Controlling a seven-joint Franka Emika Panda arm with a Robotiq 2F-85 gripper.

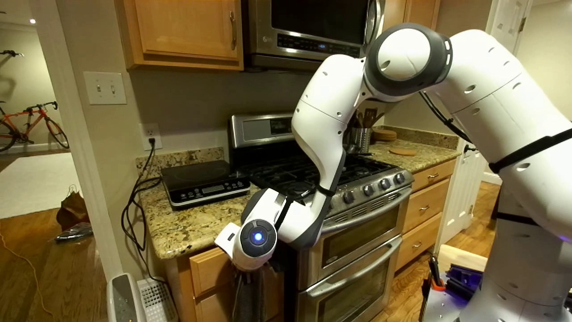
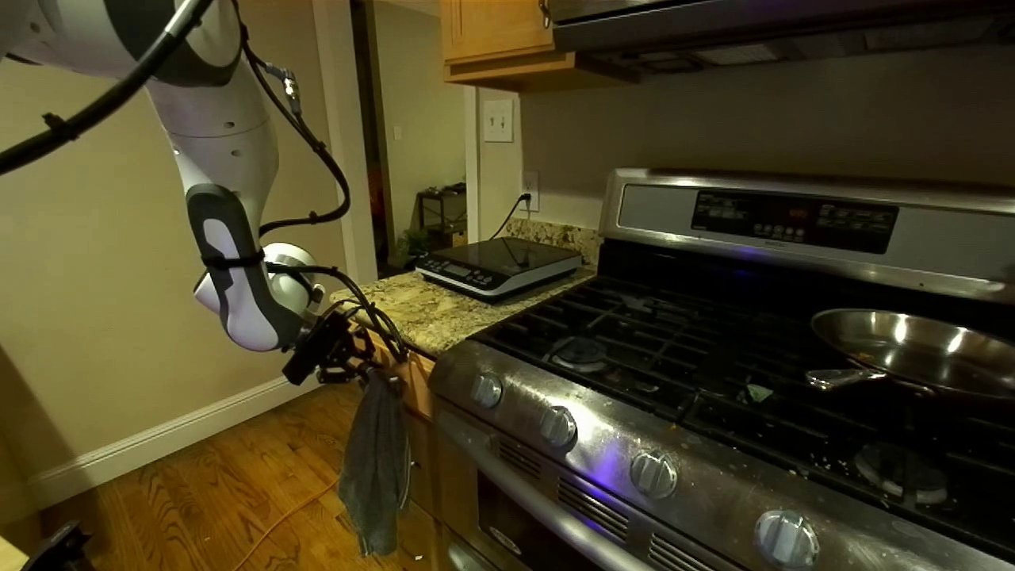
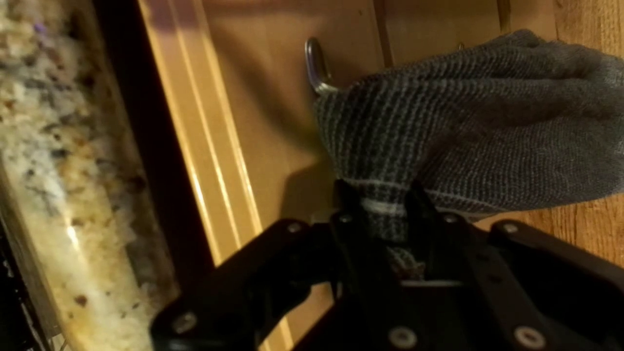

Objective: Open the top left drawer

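Observation:
The top left drawer (image 1: 210,270) has a honey-oak front under the left counter; it also shows in an exterior view (image 2: 419,385) and the wrist view (image 3: 273,97). Its interior does not show. A dark strip lies between counter and drawer front; I cannot tell if the drawer is slightly out. A metal handle (image 3: 316,63) sticks out at one end; a grey towel (image 3: 453,126) covers the rest and hangs down, also in both exterior views (image 1: 248,297) (image 2: 377,468). My gripper (image 3: 382,195) is shut on the towel at the handle. Whether it holds the handle beneath is hidden.
A granite counter (image 1: 196,228) overhangs the drawer and bears an induction cooktop (image 1: 203,181). The stainless range (image 2: 555,468) stands right beside the drawer. Lower oak fronts (image 1: 214,308) lie below. A white appliance (image 1: 123,295) stands on the floor at the left.

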